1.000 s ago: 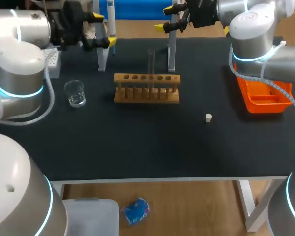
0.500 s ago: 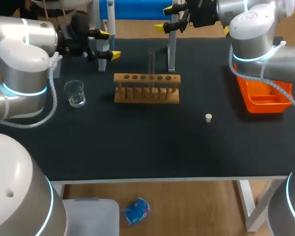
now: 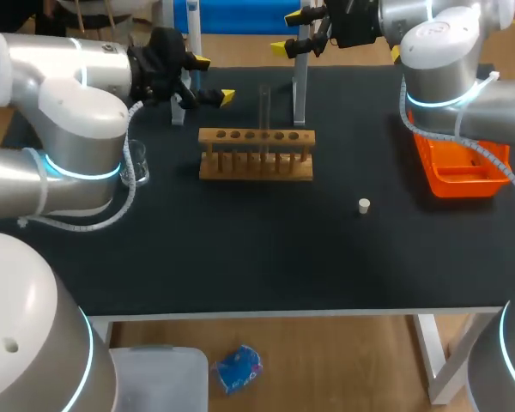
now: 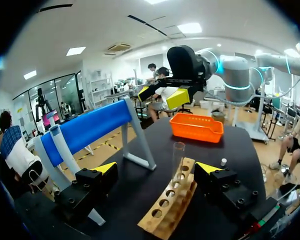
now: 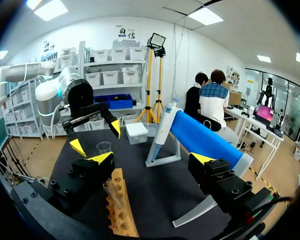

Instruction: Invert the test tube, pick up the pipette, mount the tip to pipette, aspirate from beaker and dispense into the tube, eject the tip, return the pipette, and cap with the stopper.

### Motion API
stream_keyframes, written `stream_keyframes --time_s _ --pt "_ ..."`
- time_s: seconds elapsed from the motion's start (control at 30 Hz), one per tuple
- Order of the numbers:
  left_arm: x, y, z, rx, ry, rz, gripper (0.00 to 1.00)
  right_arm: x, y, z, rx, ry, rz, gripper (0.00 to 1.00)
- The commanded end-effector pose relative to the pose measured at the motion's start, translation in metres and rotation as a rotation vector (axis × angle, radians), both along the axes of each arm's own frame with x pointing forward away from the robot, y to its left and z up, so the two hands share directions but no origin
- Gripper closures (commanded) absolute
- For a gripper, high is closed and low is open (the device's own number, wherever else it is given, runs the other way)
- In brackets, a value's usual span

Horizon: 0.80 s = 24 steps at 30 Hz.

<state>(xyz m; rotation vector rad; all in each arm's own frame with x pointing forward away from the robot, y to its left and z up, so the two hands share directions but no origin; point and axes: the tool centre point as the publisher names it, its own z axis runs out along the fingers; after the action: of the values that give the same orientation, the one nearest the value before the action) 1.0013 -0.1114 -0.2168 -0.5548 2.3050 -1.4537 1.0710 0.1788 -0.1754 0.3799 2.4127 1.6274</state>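
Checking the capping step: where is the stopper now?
Head view: the stopper stands on the table right of the rack, apart from it, left of the orange tray.

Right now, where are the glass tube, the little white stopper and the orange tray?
glass tube [image 3: 264,107], head view, its upper half
white stopper [image 3: 364,205], head view, its top
orange tray [image 3: 468,186], head view, its front wall

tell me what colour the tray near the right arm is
Orange. The tray shows best in the head view.
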Motion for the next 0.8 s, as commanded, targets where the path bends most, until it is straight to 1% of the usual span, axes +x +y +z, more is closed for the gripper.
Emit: stream_keyframes --time_s 0.03,0.67,0.7,0.8 --pt "-0.001 -0.002 -0.002 -0.003 -0.005 0.006 0.0 0.0 -0.001 0.001 -0.003 0.002 0.002 0.0" --pt "-0.001 -0.002 -0.002 -0.003 -0.005 0.006 0.0 0.0 -0.001 0.001 -0.003 0.002 0.002 0.0" --pt "-0.001 -0.002 -0.002 -0.003 -0.005 0.006 0.0 0.0 -0.003 -0.001 -0.024 -0.009 -0.008 0.0" --pt "-0.001 -0.002 -0.002 -0.003 -0.005 0.006 0.0 -0.017 -0.029 -0.005 -0.02 0.003 -0.02 0.0"
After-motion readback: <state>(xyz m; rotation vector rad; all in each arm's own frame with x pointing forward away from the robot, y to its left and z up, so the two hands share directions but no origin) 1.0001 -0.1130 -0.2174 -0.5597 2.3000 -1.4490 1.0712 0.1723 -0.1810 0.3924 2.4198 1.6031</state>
